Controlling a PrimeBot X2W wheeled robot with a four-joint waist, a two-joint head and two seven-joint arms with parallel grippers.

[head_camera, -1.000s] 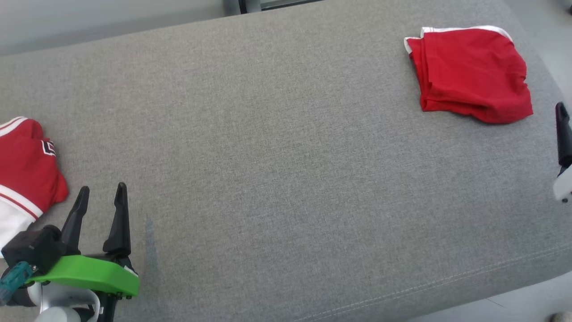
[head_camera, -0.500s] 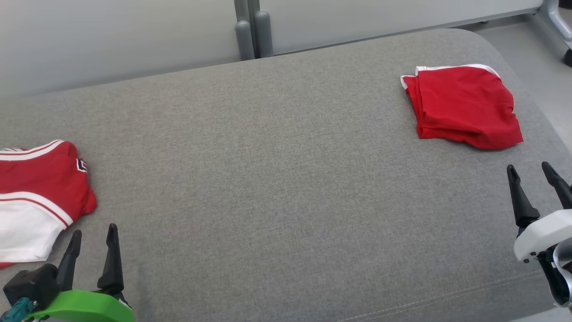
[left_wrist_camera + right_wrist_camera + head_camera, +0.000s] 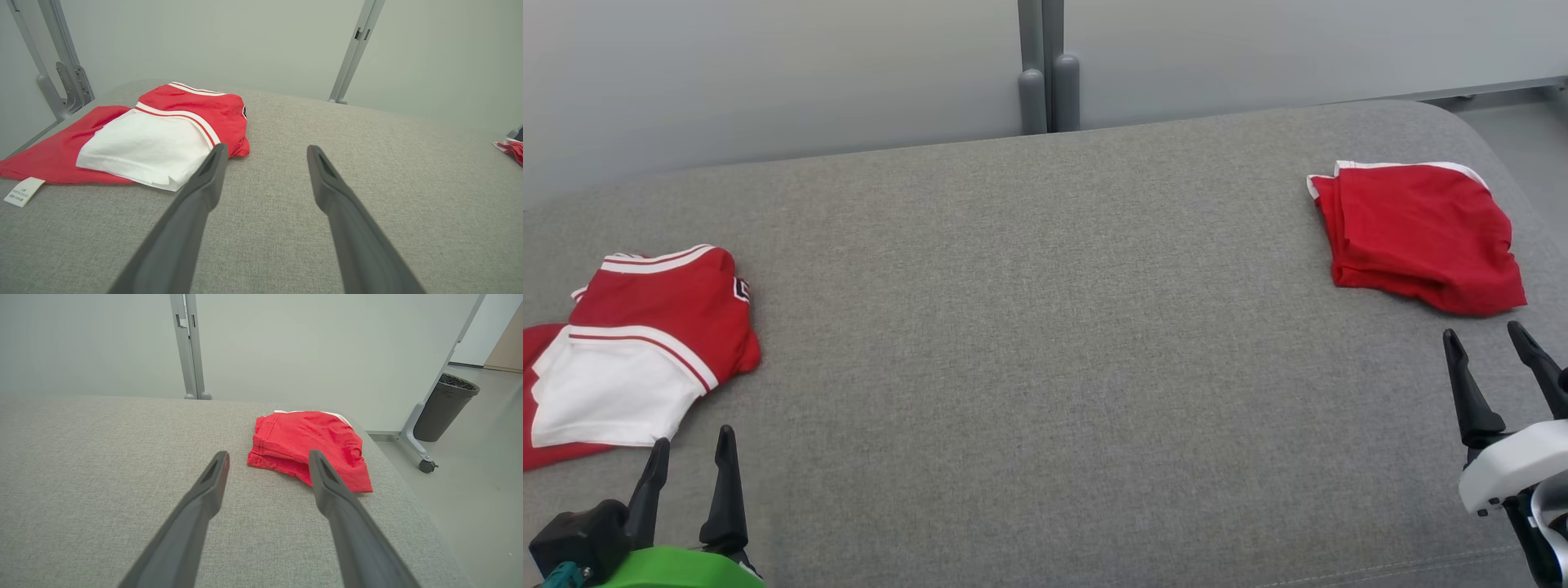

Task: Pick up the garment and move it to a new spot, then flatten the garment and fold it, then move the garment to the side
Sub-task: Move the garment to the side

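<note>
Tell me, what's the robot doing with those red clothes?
Right now the robot is holding nothing. Its left gripper and right gripper are both open, near the front of the grey cushion. A folded red garment lies at the right end, just ahead of the right gripper. A red and white garment lies at the left end, ahead of the left gripper and a little to its left. Neither garment is being touched.

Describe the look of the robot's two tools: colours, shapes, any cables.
The left tool has two long, dark, tapering fingers on a bright green curved housing, with a black block and a teal connector beside it. The right tool has the same dark fingers on a rounded white housing. Each finger shows a recessed slot near its tip.
</note>
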